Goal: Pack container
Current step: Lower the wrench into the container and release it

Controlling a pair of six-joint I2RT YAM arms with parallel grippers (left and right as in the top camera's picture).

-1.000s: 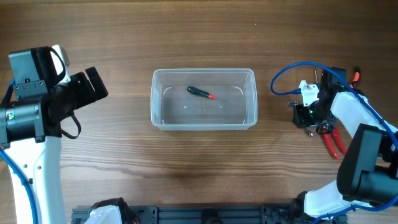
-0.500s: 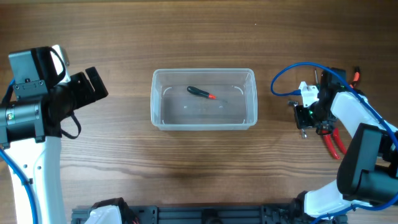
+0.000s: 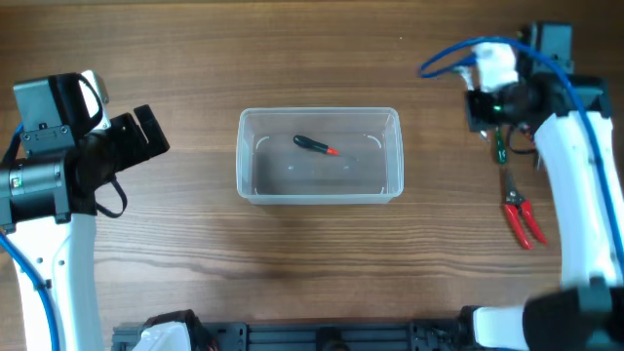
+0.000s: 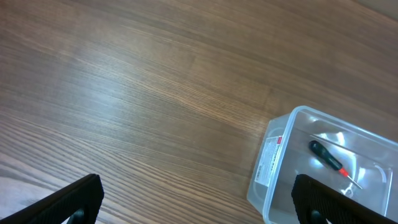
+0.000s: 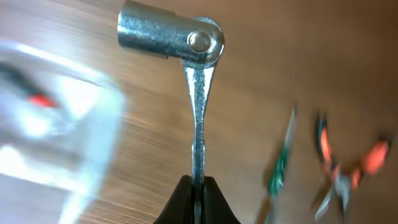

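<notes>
The container [image 3: 319,114], a clear plastic tub, sits mid-table and holds a black-and-red screwdriver [image 3: 315,146]. My right gripper [image 5: 198,186] is shut on the flat shaft of a metal socket wrench [image 5: 196,93] and holds it up off the table, to the right of the tub. In the overhead view this gripper [image 3: 485,109] is at the far right. My left gripper [image 4: 193,208] is open and empty, well left of the tub [image 4: 273,168]. The screwdriver [image 4: 328,158] shows there too.
A green-handled screwdriver [image 3: 500,146] and red-handled pliers [image 3: 522,216] lie on the wood right of the tub, below my right gripper. They appear blurred in the right wrist view: the screwdriver [image 5: 278,171] and the pliers [image 5: 348,168].
My right arm has lifted and swung toward the table's far side with the wrench, away from the pliers. The green screwdriver now shows. The left arm has not moved.
</notes>
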